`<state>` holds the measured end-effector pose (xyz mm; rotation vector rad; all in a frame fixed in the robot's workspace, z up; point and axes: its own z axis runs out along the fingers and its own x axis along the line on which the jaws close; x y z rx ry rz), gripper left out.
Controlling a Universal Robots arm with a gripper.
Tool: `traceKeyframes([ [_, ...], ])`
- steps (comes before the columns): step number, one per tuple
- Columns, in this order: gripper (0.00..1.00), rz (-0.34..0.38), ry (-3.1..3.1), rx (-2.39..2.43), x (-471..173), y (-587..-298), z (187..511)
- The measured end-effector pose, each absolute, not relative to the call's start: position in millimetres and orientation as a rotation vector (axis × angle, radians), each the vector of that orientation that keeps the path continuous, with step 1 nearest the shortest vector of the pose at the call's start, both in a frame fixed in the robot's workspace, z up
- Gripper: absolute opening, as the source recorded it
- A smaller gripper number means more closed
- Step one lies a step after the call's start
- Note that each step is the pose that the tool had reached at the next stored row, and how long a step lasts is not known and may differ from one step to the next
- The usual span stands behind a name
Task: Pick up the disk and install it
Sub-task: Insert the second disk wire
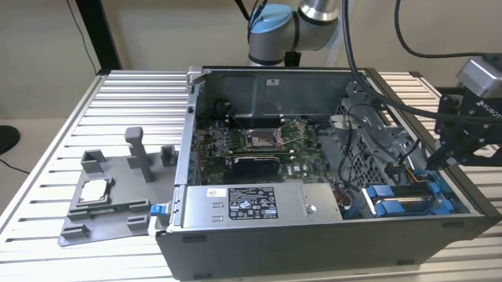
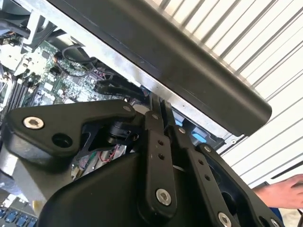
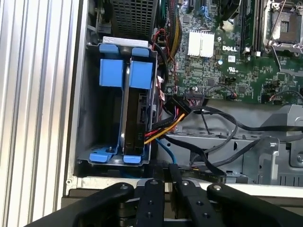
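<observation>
One gripper (image 1: 441,160) is what I am working with, and in the exterior view it hangs at the right edge of the open computer case (image 1: 314,247), just above the drive bay. In the first wrist view its two black fingers (image 3: 150,198) stand side by side, pressed together with nothing between them; the second wrist view shows the same closed pair. The disk (image 3: 135,118) sits on edge inside the drive bay, its blue carrier frame (image 3: 141,73) showing at both ends, apart from the fingers. Red, yellow and black cables (image 3: 165,124) run up to its side. I see the motherboard (image 1: 255,144) further in, and a hand (image 2: 281,191) at the corner of the second wrist view.
</observation>
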<state>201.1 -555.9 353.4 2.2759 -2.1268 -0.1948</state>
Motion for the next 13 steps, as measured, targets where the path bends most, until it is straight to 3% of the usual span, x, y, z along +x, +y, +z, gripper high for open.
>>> traceKeyframes([
  [13,0.00,-0.192,-2.128,2.278,148.7,-566.8,363.2],
])
